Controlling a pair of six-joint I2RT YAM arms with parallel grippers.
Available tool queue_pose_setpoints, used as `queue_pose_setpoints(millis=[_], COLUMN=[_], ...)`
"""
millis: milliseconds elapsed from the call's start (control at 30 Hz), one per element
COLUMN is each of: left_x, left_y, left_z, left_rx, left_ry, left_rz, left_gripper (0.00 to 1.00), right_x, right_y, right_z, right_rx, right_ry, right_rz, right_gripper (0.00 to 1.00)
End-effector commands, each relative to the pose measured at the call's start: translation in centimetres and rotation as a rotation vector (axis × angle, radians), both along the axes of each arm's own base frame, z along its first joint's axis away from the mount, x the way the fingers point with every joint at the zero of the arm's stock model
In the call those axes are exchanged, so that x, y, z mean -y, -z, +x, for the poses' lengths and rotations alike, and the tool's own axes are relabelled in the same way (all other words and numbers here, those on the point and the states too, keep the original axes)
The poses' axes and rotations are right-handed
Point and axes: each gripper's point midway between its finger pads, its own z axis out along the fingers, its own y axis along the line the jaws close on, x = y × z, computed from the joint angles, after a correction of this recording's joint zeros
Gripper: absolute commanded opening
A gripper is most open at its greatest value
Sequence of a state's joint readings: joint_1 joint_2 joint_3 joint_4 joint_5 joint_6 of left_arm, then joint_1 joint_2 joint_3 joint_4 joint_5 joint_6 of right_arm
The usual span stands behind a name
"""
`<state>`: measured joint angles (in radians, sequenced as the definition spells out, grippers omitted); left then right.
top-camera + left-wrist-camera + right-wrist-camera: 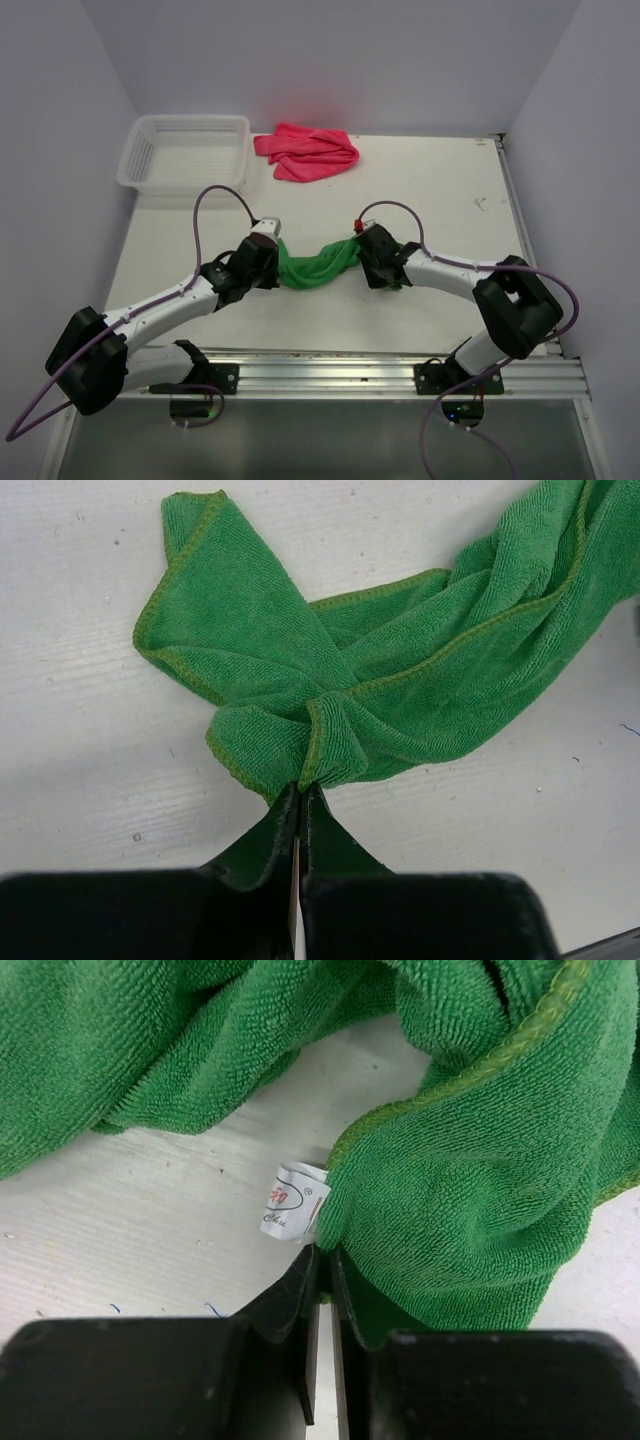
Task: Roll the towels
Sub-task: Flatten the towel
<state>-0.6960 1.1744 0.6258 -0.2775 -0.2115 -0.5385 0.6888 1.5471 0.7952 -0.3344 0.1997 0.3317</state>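
White tabletop [440,200] sits between pale walls [60,150]. Mid-table, the green towel [318,265] lies bunched between two grippers: the left gripper [302,792] pinches one end, and the right gripper [322,1256] pinches the other edge beside one white label [290,1202]. Farther back lie the crumpled pink towel [308,152], second of two, and one white mesh basket [190,120] at its left.

The left arm [165,300] and right arm [450,272] have white links between bulky black joints. A purple cable [215,192] loops from each, behind the fingers [262,848], which are black tapering wedges on squared black blocks.
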Motion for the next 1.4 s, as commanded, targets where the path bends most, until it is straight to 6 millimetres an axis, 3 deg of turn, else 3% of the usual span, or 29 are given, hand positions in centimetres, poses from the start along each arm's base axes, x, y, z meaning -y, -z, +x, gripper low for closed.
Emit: queue_pose_setpoints(millis=[0, 67, 167, 267, 300, 433, 500, 700, 800, 933, 1133, 1233, 1367], left_x=[0.6, 0.6, 0.6, 0.5, 0.5, 0.3, -0.3, -1.8, -2.7, -3.4, -5.5, -6.5, -7.3], left_y=[-0.6, -0.8, -1.4, -2.6, -3.0, -6.1, -6.9, -11.9, -12.8, -14.1, -12.6, -12.1, -13.1], left_z=[0.7, 0.8, 0.9, 1.1, 1.2, 1.8, 1.7, 2.6, 2.5, 2.4, 2.0, 2.2, 2.9], left_rx=[0.032, 0.031, 0.038, 0.053, 0.060, 0.105, 0.107, 0.184, 0.186, 0.187, 0.108, 0.082, 0.122], left_ry=[0.004, 0.004, 0.007, 0.003, 0.001, -0.011, -0.022, -0.068, -0.087, -0.108, -0.130, -0.153, -0.198], left_rz=[-0.026, -0.025, -0.025, -0.023, -0.023, -0.022, -0.001, 0.049, 0.082, 0.118, 0.283, 0.370, 0.407], left_gripper=[0.00, 0.00, 0.00, 0.00, 0.00, 0.00, 0.00, 0.00, 0.00, 0.00, 0.00, 0.00, 0.00], right_x=[0.7, 0.5, 0.3, 0.2, -0.3, -0.1, 0.4, 3.1, 4.9, 6.8, 10.5, 11.3, 12.2], right_y=[1.4, 0.8, -1.0, -4.6, -6.8, -12.0, -13.8, -19.3, -21.3, -23.2, -25.5, -26.3, -26.6], right_z=[-0.8, -0.8, -0.5, 0.1, 0.6, 0.9, 0.9, 1.3, 1.8, 2.3, 4.0, 4.9, 5.8], right_rx=[-0.041, -0.035, -0.023, 0.034, 0.078, 0.166, 0.198, 0.348, 0.407, 0.440, 0.456, 0.466, 0.463], right_ry=[0.015, 0.017, 0.019, 0.022, 0.020, 0.015, 0.027, 0.097, 0.156, 0.216, 0.322, 0.337, 0.367], right_rz=[-0.046, -0.035, -0.024, 0.008, 0.041, 0.088, 0.094, 0.072, 0.030, -0.005, 0.003, -0.015, -0.025], right_gripper=[0.09, 0.01, 0.00, 0.00, 0.00, 0.00, 0.00, 0.00, 0.00, 0.00, 0.00, 0.00, 0.00])
